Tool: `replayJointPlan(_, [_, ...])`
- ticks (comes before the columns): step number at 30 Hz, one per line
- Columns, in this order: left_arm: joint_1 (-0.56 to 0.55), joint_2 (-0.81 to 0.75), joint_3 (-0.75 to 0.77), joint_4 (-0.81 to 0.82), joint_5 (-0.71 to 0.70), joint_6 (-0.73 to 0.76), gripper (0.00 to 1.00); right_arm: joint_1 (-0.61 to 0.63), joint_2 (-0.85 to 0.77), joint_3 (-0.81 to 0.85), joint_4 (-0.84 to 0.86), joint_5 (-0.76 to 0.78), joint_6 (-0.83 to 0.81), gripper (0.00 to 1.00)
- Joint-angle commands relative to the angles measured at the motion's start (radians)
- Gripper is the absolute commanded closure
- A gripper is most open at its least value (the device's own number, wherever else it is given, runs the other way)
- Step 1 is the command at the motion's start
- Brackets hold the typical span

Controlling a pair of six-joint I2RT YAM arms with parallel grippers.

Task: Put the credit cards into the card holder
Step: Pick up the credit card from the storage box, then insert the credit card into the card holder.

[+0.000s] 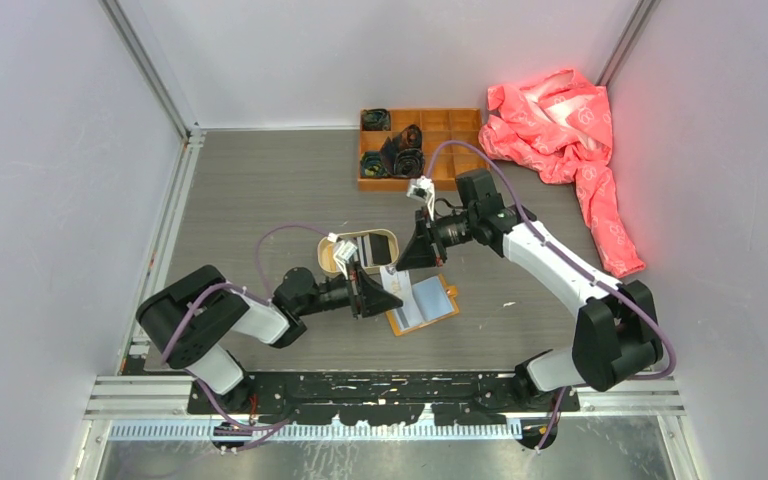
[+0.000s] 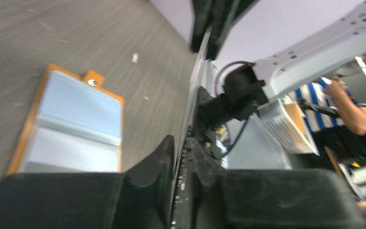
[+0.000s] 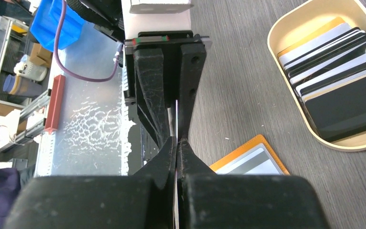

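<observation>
Just over the open card holder (image 1: 425,305), right jaws clenched on one card (image 1: 391,281), card tray (image 3: 290,21) beside

Mustard-orange card holder (image 1: 425,306) lined pale blue-grey, black, white and grey credit cards (image 3: 336,71), white-printed pink cloth (image 1: 560,120)

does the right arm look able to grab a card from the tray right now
Probably not: the right pincer is shut on a card that the left pincer is releasing. The tray itself lies uncovered close by.

White arm links (image 1: 550,255), black joints (image 1: 610,340), purple cables (image 1: 262,250), black pincer fingers (image 3: 190,164)
</observation>
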Motion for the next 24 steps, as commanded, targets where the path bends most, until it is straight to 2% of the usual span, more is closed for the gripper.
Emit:
replayJointPlan(1, [0.018,-0.067,-0.068,0.041,-0.184,0.012,0.76,-0.026,-0.031,0.058,-0.057,0.053,-0.023,0.99])
replayJointPlan(3, [0.022,-0.140,-0.132,-0.028,-0.290,0.031,0.64,-0.068,-0.031,0.044,-0.049,0.060,0.007,0.99])
replayJointPlan(5, [0.022,-0.266,-0.167,-0.179,-0.355,0.053,0.59,-0.100,-0.026,0.020,-0.048,0.086,0.017,0.99])
replayJointPlan(10, [-0.010,-0.592,-0.069,-0.863,-0.447,0.132,0.54,-0.123,0.037,-0.038,-0.062,0.175,0.006,0.99])
replayJointPlan(13, [-0.028,-0.733,-0.049,-1.079,-0.510,0.120,0.54,-0.128,0.094,-0.042,-0.066,0.258,0.036,0.99])
replayJointPlan(18, [-0.038,-0.833,-0.091,-1.114,-0.535,0.001,0.56,-0.129,0.166,-0.019,-0.132,0.366,0.042,0.99])
replayJointPlan(24, [-0.114,-0.731,-0.112,-1.011,-0.600,-0.092,0.58,-0.131,0.138,-0.062,-0.125,0.421,0.071,0.99])
